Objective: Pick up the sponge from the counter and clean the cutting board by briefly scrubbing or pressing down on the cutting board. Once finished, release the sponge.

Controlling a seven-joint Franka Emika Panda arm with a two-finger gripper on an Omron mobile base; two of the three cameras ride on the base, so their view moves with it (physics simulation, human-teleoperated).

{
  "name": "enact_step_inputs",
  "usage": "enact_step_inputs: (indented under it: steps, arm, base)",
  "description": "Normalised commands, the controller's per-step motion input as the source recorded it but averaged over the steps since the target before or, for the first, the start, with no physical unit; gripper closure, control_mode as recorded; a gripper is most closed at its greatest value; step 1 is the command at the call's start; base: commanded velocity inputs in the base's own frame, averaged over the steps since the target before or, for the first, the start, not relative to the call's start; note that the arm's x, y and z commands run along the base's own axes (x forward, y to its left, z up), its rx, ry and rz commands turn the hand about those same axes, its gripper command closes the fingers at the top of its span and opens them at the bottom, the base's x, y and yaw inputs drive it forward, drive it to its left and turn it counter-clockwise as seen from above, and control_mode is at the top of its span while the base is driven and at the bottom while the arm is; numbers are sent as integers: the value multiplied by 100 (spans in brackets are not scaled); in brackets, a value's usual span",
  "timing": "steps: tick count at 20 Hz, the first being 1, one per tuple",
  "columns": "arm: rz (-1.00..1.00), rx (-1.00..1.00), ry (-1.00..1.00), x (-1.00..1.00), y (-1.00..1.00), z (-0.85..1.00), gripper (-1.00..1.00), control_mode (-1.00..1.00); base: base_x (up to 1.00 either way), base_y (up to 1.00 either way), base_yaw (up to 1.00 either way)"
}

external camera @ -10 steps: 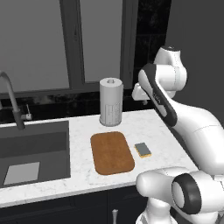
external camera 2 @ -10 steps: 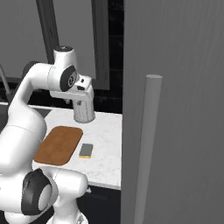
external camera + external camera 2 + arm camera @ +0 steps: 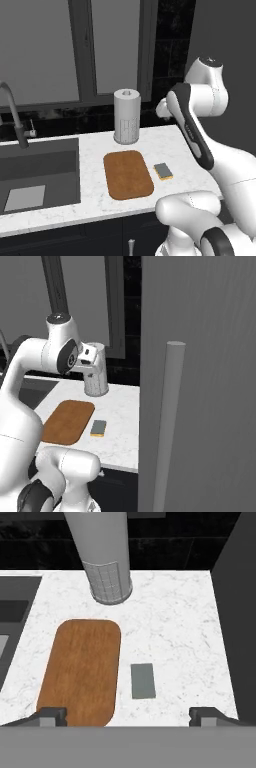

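Observation:
The sponge (image 3: 163, 171) (image 3: 98, 427) (image 3: 142, 680) lies flat on the white marble counter (image 3: 185, 150) (image 3: 180, 627), grey side up, just right of the cutting board (image 3: 128, 175) (image 3: 68, 421) (image 3: 82, 669). A narrow strip of counter separates the two. The board is a brown wooden rectangle with rounded corners, bare on top. My gripper (image 3: 129, 714) hangs well above the counter, looking down on both. Its fingertips (image 3: 52, 714) stand wide apart, open, with nothing between them. The hand (image 3: 88, 356) is up level with the top of the grey cylinder.
A tall grey cylinder (image 3: 126, 116) (image 3: 105, 557) stands behind the board near the window. The dark sink (image 3: 40, 170) with a light-grey rectangle (image 3: 24, 197) and a faucet (image 3: 12, 112) lies to the left. A grey wall panel and pole (image 3: 167, 421) close off the right.
The arm's upper joints have shifted slightly and the hand has drifted a little over the counter. Sponge and board have not moved. The gripper stays open.

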Motion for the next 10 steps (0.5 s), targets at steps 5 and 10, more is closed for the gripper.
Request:
enact_step_inputs:
  steps: [5, 10]
  arm:
    - [0, 0, -8, -19, 0, 1, -100, -100]
    - [0, 0, 1, 2, -2, -2, -100, -100]
  base:
    - [0, 0, 0]
    - [0, 0, 0]
